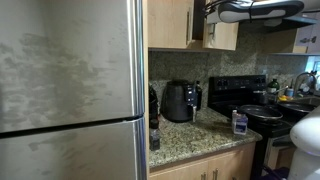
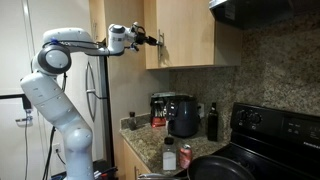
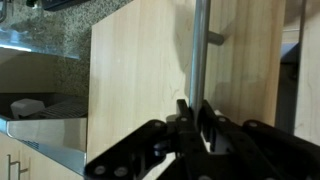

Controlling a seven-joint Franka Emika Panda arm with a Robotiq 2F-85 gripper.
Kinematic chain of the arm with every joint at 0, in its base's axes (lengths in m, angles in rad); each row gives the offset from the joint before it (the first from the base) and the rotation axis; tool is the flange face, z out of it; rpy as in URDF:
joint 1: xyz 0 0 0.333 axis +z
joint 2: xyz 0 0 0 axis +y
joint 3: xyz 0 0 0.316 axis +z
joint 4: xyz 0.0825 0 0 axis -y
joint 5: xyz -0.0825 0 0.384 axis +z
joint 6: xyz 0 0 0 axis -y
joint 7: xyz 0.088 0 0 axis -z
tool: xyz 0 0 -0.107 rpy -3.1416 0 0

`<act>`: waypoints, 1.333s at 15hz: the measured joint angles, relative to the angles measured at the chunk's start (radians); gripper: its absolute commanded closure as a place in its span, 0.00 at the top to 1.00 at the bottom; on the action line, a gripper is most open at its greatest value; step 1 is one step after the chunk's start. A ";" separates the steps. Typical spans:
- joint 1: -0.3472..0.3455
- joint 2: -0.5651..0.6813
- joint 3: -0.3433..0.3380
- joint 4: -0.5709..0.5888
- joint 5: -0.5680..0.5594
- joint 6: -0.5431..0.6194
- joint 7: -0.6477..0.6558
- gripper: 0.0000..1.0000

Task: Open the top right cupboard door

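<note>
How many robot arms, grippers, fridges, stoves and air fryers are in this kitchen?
Robot arm: 1
Gripper: 1
Fridge: 1
Stove: 1
Air fryer: 1
Total: 5

Directly ahead of the fingers [image 3: 182,120], passage is blocked by the top right cupboard door [image 3: 140,70], and its handle bar [image 3: 200,45] is clamped between them. Free room is left below the fingers down to the granite counter [image 2: 150,141], where an air fryer [image 2: 184,117] and a dark bottle [image 2: 212,122] are placed. A range hood [image 2: 255,10] projects well off to one side.
</note>
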 measured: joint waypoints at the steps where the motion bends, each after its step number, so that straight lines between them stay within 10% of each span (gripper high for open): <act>1: 0.000 -0.031 -0.003 -0.028 0.000 -0.004 0.004 0.00; 17: -0.087 -0.574 -0.137 -0.423 -0.018 -0.228 -0.045 0.00; 18: -0.107 -0.581 -0.147 -0.438 -0.026 -0.253 -0.045 0.26; 20: -0.129 -0.570 -0.154 -0.459 -0.011 -0.325 -0.045 0.33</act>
